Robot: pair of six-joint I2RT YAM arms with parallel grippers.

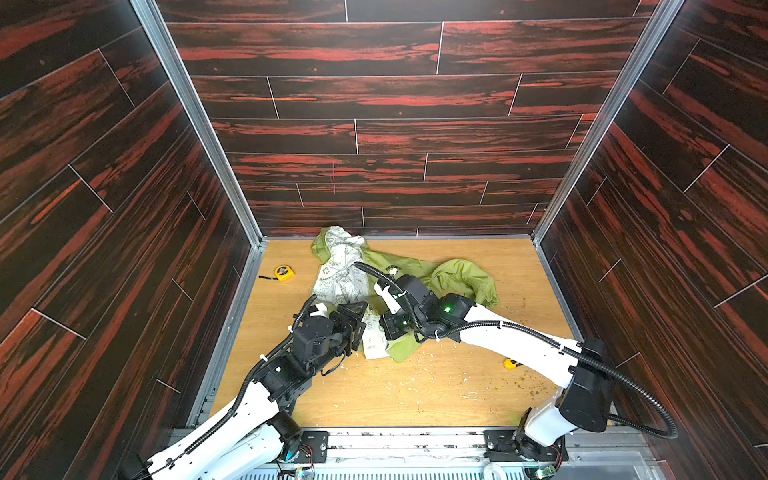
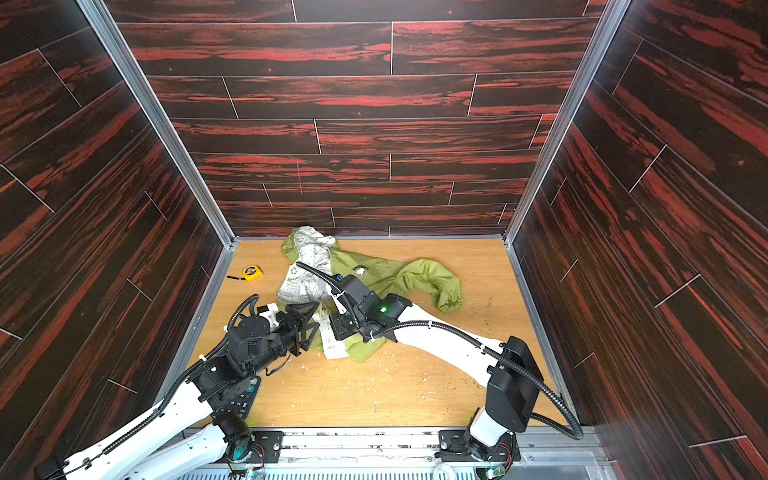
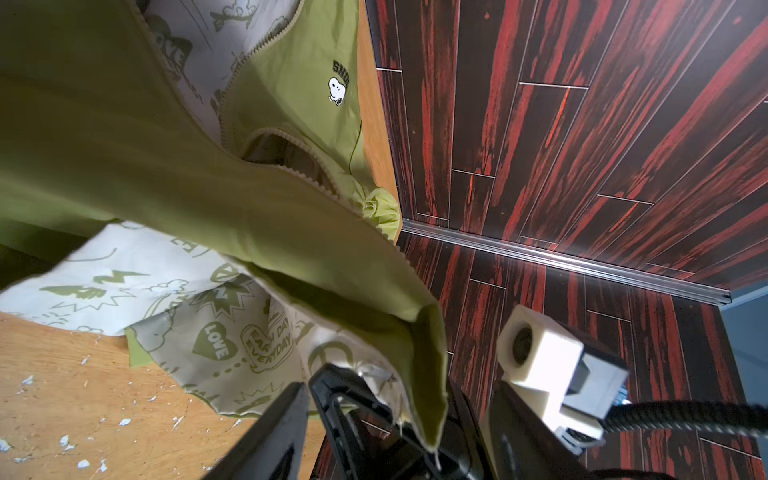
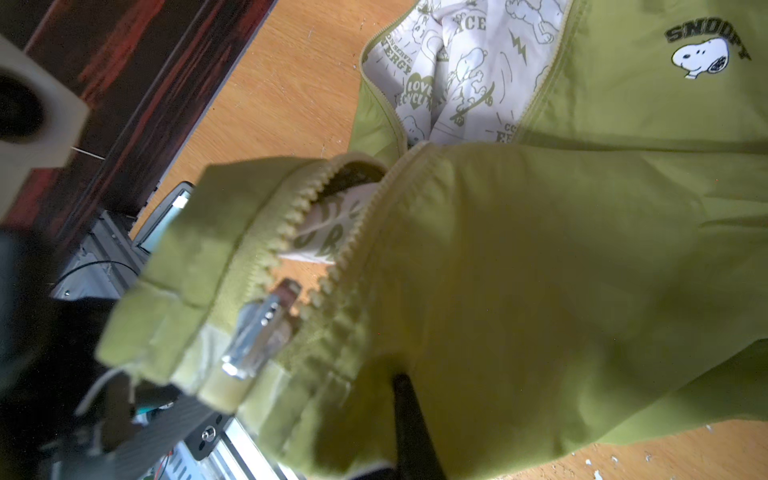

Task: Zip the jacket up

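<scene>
At the middle of the bench (image 1: 415, 399), the jacket (image 1: 457, 276) lies crumpled, unzipped. Your right tool (image 1: 391, 327) pinches the hem beside the zipper slider (image 4: 259, 336), probably to steady it. Your left tool (image 2: 306, 323) stands wide just beside, apparently gripping nothing.

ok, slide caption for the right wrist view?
Right pincer shut on the lime-green jacket; silver zipper slider near the hem, teeth beyond it unjoined.
</scene>
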